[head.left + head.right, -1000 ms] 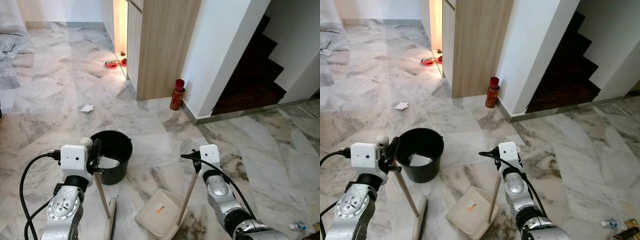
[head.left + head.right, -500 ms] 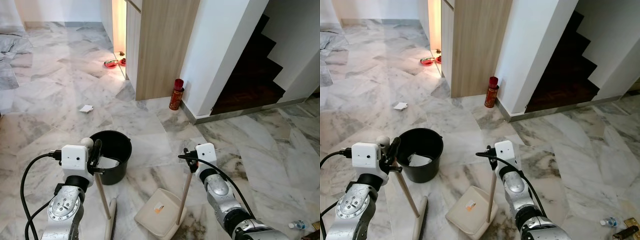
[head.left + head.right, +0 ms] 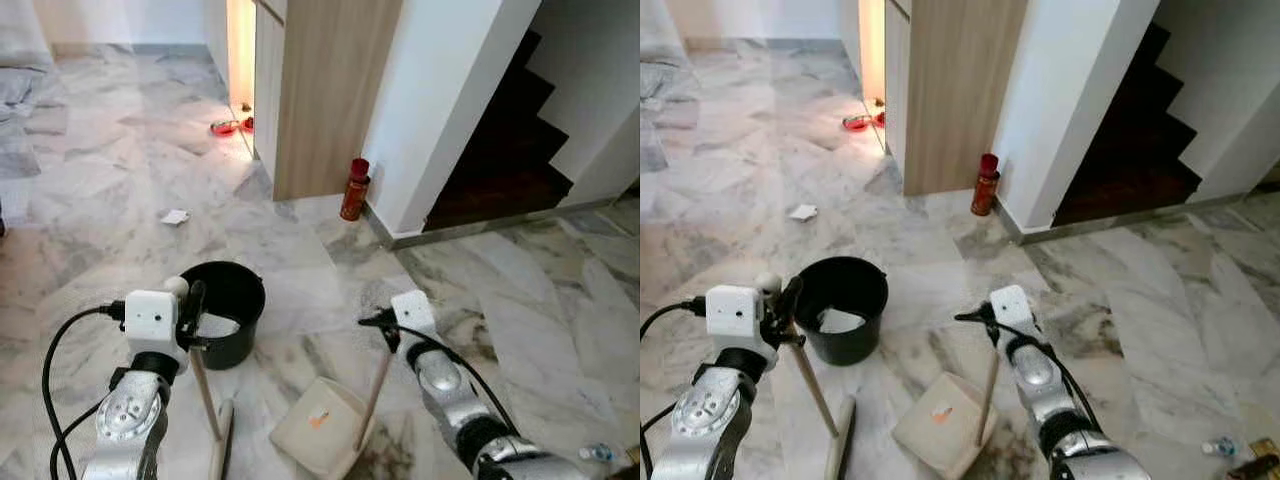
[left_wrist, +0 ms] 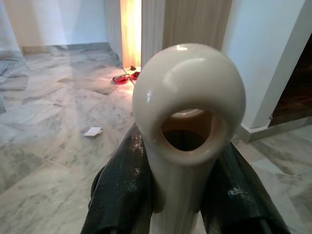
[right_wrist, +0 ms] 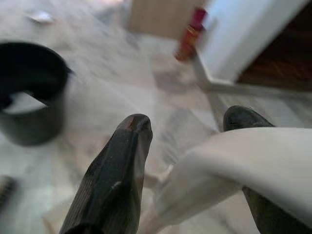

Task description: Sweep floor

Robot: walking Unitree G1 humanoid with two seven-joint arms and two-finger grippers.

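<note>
1. Grey-veined marble floor [image 3: 120,180] takes up most of the left eye view, running up to a wooden cabinet panel [image 3: 325,90] and a white wall [image 3: 440,110] at upper centre, with a dark staircase [image 3: 520,140] at upper right.
2. The left gripper [image 3: 190,305] sits at lower left of the frame, its black fingers [image 4: 122,190] closed on the cream looped top of the broom handle [image 4: 187,117]; the wooden shaft slants down to the broom head [image 3: 220,440] lying on the floor at the bottom edge.
3. The right gripper [image 3: 385,328] is at lower centre-right, its fingers [image 5: 117,180] on either side of the dustpan handle [image 5: 229,165] and apparently clamped on it, though the wrist view is blurred.
4. The cream dustpan [image 3: 320,425] rests on the floor at bottom centre, just right of the broom head, with a small orange scrap [image 3: 317,420] in it.
5. A black bucket [image 3: 228,310] stands between and slightly above the two grippers, with something white inside.
6. A piece of white litter [image 3: 175,216] lies on the floor at left centre, well apart from the bucket.
7. A red spray can [image 3: 354,188] stands at the foot of the white wall, and red bowls [image 3: 228,127] sit near the lit gap beside the cabinet.
</note>
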